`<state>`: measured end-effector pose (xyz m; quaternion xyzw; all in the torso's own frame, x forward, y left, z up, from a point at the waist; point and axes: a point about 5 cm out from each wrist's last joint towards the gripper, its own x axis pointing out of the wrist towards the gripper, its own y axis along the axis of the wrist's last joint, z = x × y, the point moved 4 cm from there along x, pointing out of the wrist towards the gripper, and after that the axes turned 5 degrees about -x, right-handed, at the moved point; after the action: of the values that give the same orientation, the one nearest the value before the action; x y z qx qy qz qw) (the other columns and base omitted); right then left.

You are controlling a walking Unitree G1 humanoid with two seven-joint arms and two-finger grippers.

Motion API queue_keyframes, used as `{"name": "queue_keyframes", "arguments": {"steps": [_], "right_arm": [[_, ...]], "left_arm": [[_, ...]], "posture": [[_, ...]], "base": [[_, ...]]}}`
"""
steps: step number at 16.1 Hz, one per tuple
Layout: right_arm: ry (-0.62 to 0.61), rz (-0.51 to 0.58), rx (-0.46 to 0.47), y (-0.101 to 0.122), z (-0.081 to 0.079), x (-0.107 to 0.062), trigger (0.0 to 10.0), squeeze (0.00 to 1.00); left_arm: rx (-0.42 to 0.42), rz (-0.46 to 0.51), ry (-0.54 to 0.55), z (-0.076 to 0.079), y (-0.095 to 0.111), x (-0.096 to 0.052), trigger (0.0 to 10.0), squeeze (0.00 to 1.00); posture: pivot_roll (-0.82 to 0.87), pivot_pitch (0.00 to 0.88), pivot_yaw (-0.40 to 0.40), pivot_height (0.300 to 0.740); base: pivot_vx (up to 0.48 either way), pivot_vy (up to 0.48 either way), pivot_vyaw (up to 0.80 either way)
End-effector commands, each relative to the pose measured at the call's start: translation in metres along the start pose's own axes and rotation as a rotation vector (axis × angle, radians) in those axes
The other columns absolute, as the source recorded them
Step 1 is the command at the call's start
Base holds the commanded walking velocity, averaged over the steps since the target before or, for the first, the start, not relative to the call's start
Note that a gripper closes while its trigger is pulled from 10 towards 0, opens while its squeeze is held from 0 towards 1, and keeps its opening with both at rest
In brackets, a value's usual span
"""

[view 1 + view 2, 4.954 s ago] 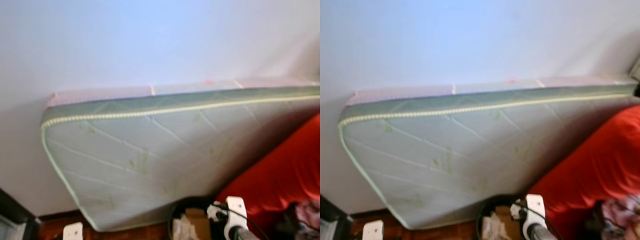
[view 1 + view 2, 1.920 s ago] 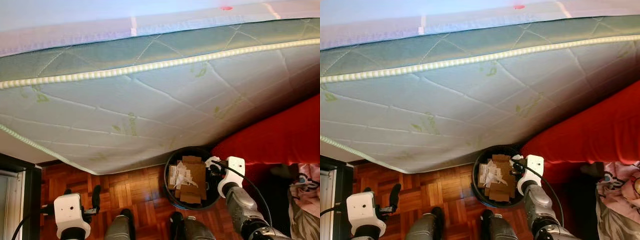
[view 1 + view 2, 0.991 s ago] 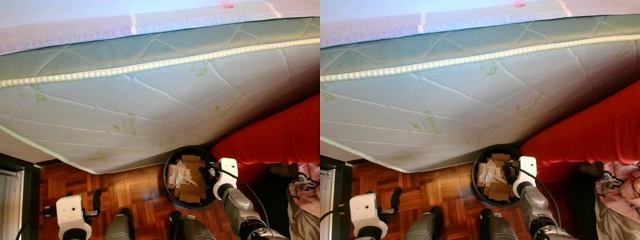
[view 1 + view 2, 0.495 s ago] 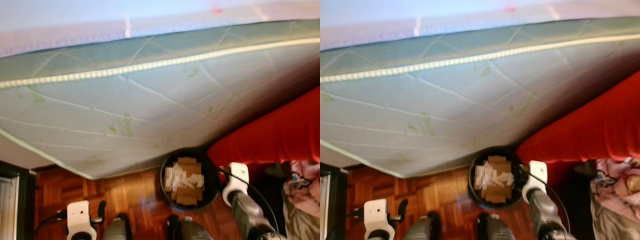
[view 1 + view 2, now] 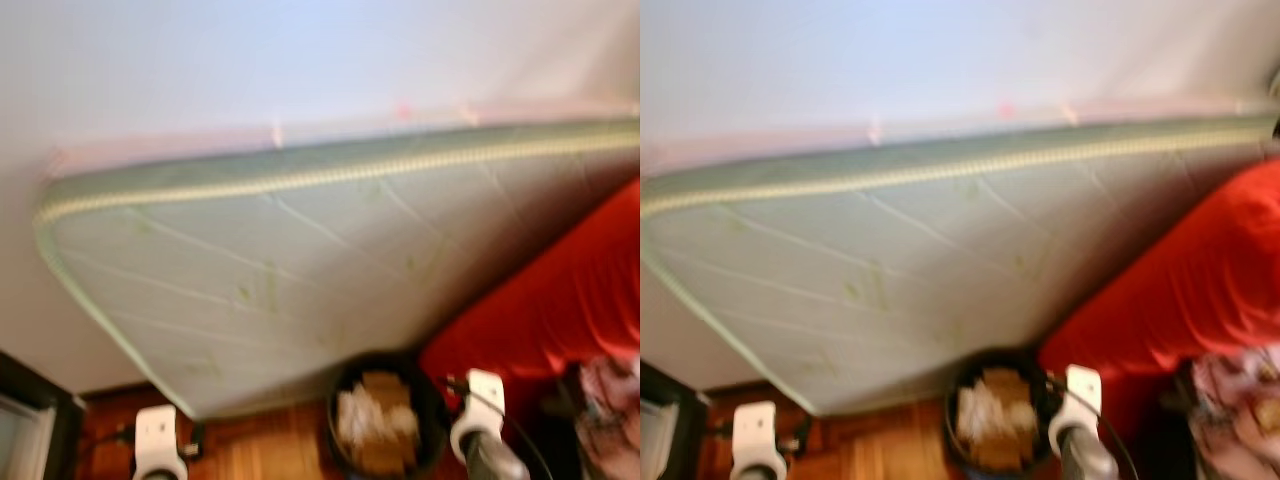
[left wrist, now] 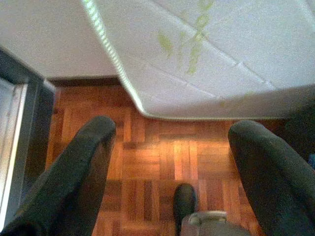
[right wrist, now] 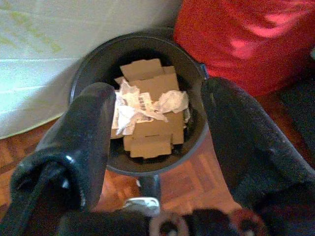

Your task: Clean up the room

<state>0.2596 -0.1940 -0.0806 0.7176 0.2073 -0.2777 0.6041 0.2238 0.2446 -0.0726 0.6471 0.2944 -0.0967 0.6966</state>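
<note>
A: Where is the rubbish now?

B: In the round black bin (image 7: 140,162) on the wood floor (image 6: 162,162), tucked between the leaning mattress (image 5: 300,270) and the red cover (image 7: 246,44). Flattened cardboard (image 7: 150,132) lies in it with crumpled paper (image 7: 138,105) on top.

A: And the end effectors?

B: The right end effector (image 7: 157,128) hangs above the bin, fingers spread wide with nothing between them. The left end effector (image 6: 170,162) is low over bare floor, just as released and empty.

A: How would that rubbish handle?

B: My guess is very light. The cardboard looks stiff along its folds, so an edge pinch should hold. The paper is soft and would crush, and may slip out if only a corner is caught.

A: And the bin itself?

B: It seems rigid, likely plastic. The rim on the near side is the sensible place to grip; it would probably tilt if lifted one-sided.

A: Anything else to tidy?

B: There is patterned cloth (image 5: 1240,390) by the red cover, too blurred to identify.
</note>
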Motion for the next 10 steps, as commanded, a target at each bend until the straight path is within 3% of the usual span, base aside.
{"name": "queue_keyframes", "arguments": {"steps": [1, 5, 10], "right_arm": [[-0.039, -0.079, 0.029, -0.027, 0.012, -0.008, 10.0, 0.0], [-0.029, -0.16, -0.027, -0.05, 0.016, -0.016, 10.0, 0.0], [-0.033, -0.21, -0.007, -0.068, 0.015, -0.023, 10.0, 0.0]], "left_arm": [[-0.013, -0.083, 0.032, -0.007, -0.019, -0.004, 10.0, 0.0], [-0.034, -0.146, 0.059, -0.01, -0.032, -0.007, 10.0, 0.0], [-0.025, -0.177, 0.042, -0.004, -0.036, -0.005, 10.0, 0.0]], "posture": [[0.11, 0.0, -0.049, 0.74], [0.09, 0.0, -0.053, 0.74], [0.08, 0.0, -0.048, 0.74]], "base": [[0.0, 0.0, 0.0], [0.0, 0.0, 0.0], [0.0, 0.0, 0.0]]}}
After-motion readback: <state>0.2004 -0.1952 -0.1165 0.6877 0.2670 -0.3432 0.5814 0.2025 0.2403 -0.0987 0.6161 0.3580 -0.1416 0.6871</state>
